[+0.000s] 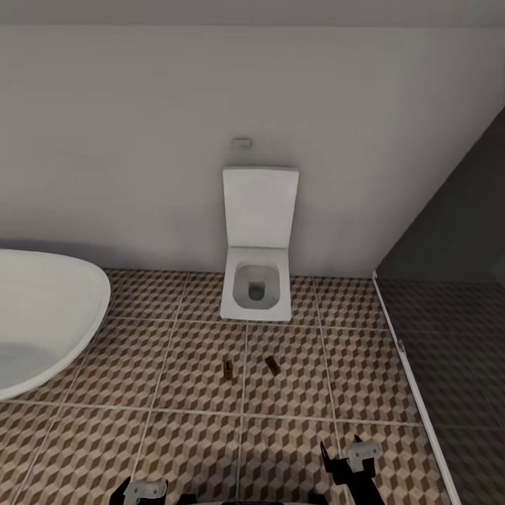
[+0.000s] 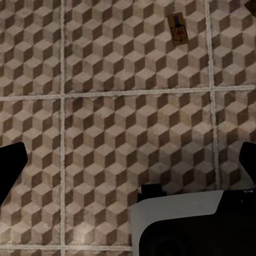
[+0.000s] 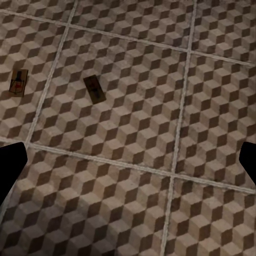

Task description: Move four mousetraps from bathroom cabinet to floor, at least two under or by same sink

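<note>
two mousetraps (image 1: 227,370) (image 1: 272,364) lie flat on the bathroom floor (image 1: 175,365) before the toilet (image 1: 257,277), the left one's long axis toward it, the right one angled. left hand (image 2: 128,170) and right hand (image 3: 128,165) hang spread wide, empty.

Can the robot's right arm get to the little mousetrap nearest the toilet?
Probably yes. That mousetrap lies flat on bare floor, nothing blocks it, and the right gripper looks empty, though it would have to stretch forward.

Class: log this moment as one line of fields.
mousetraps: two on floor | near: toilet | fingers: empty
</note>
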### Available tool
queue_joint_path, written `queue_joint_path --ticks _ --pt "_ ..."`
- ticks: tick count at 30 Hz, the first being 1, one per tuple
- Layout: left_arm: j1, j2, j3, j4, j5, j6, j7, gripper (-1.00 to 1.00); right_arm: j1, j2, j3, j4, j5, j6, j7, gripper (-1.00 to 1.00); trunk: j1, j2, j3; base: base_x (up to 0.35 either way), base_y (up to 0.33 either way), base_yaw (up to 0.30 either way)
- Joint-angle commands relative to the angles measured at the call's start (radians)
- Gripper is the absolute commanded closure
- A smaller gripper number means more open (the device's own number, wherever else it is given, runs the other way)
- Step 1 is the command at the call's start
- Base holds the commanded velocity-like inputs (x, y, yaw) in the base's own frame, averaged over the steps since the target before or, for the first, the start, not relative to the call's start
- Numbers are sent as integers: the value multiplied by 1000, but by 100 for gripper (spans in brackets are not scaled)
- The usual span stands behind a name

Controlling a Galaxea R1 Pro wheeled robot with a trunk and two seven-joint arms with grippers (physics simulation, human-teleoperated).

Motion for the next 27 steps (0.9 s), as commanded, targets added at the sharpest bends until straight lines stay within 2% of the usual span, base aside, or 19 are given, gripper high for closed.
queue_joint_path --ticks 1,27 --pt "-1 -1 -8 3 3 -4 3 -100 0 0 9 0 -10 -3 -1 -100 1 -1 0 0 0 0" --pt "-1 -2 -8 3 3 -4 3 -100 -1 0 9 0 -10 -3 -1 -100 1 -1 42 0 0 0"
